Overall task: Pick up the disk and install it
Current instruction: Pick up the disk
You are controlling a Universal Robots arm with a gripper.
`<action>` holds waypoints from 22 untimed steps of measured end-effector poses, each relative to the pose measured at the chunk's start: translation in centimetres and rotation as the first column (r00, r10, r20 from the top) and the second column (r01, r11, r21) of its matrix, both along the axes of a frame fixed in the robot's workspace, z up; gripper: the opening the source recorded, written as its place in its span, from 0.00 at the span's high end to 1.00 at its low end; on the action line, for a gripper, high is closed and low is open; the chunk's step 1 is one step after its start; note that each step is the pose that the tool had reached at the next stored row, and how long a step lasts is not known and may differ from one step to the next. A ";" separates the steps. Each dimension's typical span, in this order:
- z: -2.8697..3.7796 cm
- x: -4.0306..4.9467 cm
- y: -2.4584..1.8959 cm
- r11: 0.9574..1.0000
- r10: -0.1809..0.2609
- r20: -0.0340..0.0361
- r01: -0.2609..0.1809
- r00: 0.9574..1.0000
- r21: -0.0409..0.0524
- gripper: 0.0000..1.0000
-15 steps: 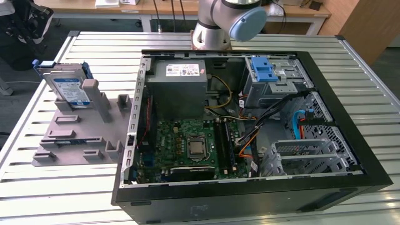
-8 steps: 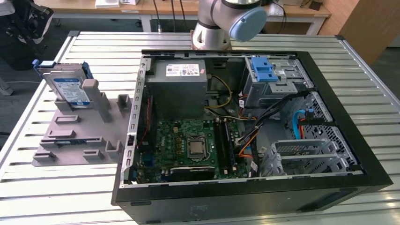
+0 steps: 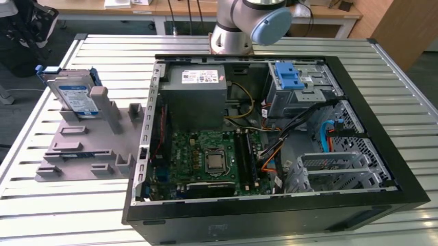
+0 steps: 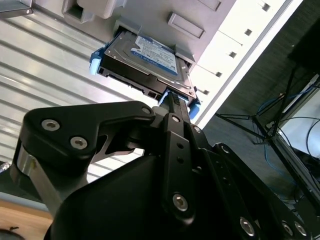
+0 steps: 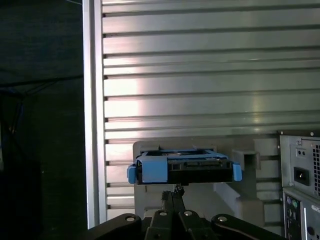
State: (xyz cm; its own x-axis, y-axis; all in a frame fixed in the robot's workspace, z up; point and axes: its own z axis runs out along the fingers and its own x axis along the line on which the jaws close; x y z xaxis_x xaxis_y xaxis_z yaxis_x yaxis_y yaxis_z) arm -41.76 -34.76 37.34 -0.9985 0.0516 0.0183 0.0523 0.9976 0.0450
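While the disk leans in its grey stand beside the case, the gripper, jaws pressed together, faces it; a clean pick likely demands spreading wide and squaring up.

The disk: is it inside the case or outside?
Outside. The disk stands on edge in the grey holder on the table, to the exterior view's left of the open case.
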 end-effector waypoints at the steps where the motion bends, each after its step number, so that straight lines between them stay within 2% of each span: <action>1: 0.00 0.00 0.00 1.000 0.008 0.000 -0.008 1.000 0.000 0.89; 6: -0.01 0.00 0.00 0.997 0.075 0.000 -0.075 0.997 0.000 0.89; 11: 0.00 -0.01 0.00 0.989 0.148 0.000 -0.148 0.989 0.000 0.89; 14: -0.01 -0.01 0.00 0.987 0.159 0.000 -0.159 0.987 0.000 0.89; 22: -0.01 -0.01 0.00 0.987 0.160 0.000 -0.160 0.987 0.000 0.89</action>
State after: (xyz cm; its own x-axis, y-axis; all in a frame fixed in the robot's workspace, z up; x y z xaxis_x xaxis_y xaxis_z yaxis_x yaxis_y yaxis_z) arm -41.77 -34.76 37.33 -0.9939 -0.1090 0.0182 -0.1081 0.9931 0.0450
